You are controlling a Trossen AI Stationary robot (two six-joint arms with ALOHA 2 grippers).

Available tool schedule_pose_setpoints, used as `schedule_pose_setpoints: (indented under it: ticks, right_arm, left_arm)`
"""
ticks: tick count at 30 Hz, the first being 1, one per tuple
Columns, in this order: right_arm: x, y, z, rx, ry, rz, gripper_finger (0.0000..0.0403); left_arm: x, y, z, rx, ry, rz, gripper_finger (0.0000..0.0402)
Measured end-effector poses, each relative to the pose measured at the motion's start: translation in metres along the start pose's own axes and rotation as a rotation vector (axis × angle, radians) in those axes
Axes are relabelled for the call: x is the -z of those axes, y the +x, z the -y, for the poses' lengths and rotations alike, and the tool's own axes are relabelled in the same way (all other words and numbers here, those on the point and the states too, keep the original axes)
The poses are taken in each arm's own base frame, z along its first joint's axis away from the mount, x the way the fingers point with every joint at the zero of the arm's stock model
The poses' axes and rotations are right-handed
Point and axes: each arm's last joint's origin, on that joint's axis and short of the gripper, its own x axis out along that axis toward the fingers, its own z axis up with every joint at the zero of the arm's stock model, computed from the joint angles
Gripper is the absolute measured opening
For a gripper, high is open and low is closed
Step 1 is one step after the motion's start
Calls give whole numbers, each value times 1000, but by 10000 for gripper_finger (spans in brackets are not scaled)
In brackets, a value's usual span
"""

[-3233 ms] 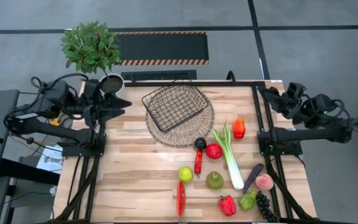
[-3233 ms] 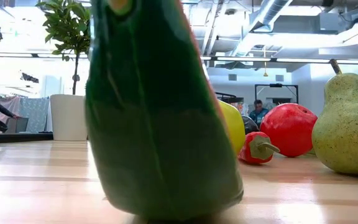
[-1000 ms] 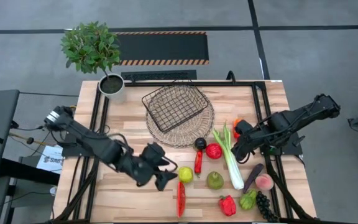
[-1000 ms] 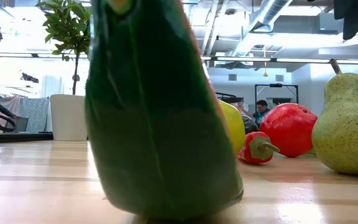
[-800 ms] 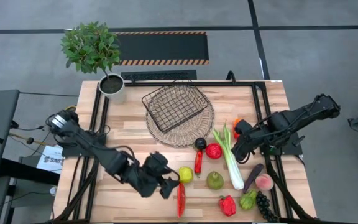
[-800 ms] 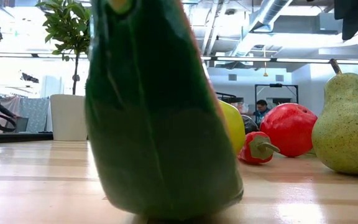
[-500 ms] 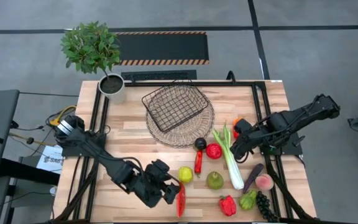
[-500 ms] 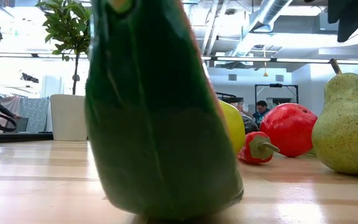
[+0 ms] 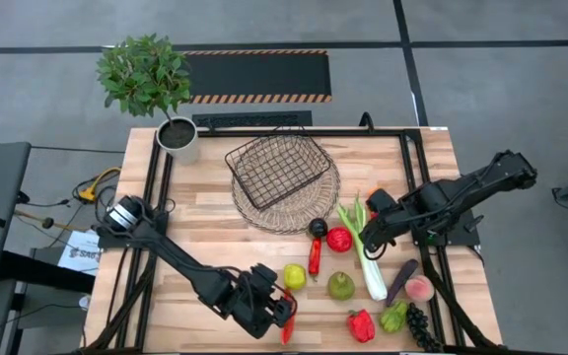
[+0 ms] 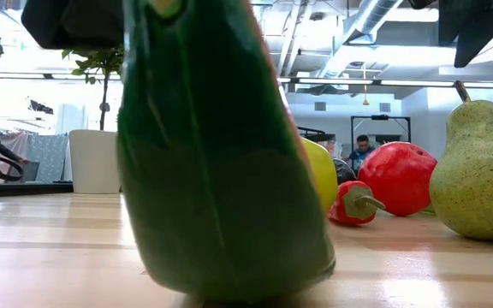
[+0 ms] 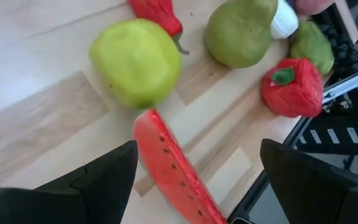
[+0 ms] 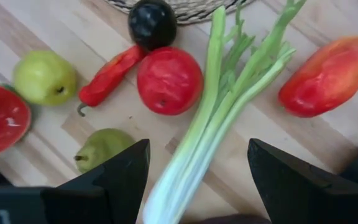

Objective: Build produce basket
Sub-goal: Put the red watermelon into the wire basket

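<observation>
The left gripper (image 9: pixel 282 314), jaws wide, hovered over the watermelon slice (image 11: pixel 173 171), whose long axis ran between its fingers, while the right gripper (image 9: pixel 368 235) hung open above the celery (image 12: pixel 207 118).

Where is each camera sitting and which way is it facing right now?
High: overhead, straight down on basket and both arms.
Low: tabletop level, behind the watermelon slice; arm parts up top.
Left wrist: left hand open over that slice.
Right wrist: right hand open over the celery.
Both wrists share the green apple.
</observation>
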Motion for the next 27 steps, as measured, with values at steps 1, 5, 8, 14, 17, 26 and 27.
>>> schedule_pose_setpoints:
  ticks: [1,5,8,14,17,26,27]
  right_arm:
    - [0,1,-1,-1,1,0,291]
    - [1,5,-6,11,-10,-6,291]
    - [3,7,-8,18,-23,-10,291]
    - [4,15,-16,25,-30,-13,291]
    - [4,18,-18,34,-35,-16,291]
    - [4,20,-20,37,-35,-19,291]
    - [4,20,-20,35,-34,-19,291]
  left_arm:
    - [1,2,-1,-7,-5,-5,325]
    - [10,12,-1,-5,-43,-13,325]
    - [17,20,-1,2,-71,-46,325]
    - [31,35,-7,-40,-102,-136,321]
    - [37,41,-10,-63,-119,-191,301]
    - [38,42,-11,-77,-128,-210,158]
    - [38,42,-11,-79,-131,-210,137]
